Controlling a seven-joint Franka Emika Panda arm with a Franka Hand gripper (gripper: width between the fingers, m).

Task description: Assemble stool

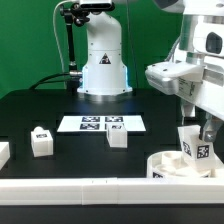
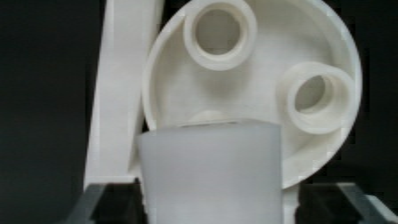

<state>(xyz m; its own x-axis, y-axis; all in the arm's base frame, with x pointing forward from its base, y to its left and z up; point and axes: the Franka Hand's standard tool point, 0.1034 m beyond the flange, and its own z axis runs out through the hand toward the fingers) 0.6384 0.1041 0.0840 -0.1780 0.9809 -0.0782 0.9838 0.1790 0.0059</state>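
Note:
My gripper is at the exterior view's right, closing on a white stool leg that carries a black-and-white tag. The leg stands in the round white seat lying at the front right. In the wrist view the leg fills the space between my dark fingers. Beyond it the seat shows two round sockets, one farther off and one nearer the leg. Two loose legs stand on the black table.
The marker board lies mid-table in front of the arm's white base. A long white border rail runs along the front edge and also shows in the wrist view beside the seat. Another white part sits at the far left.

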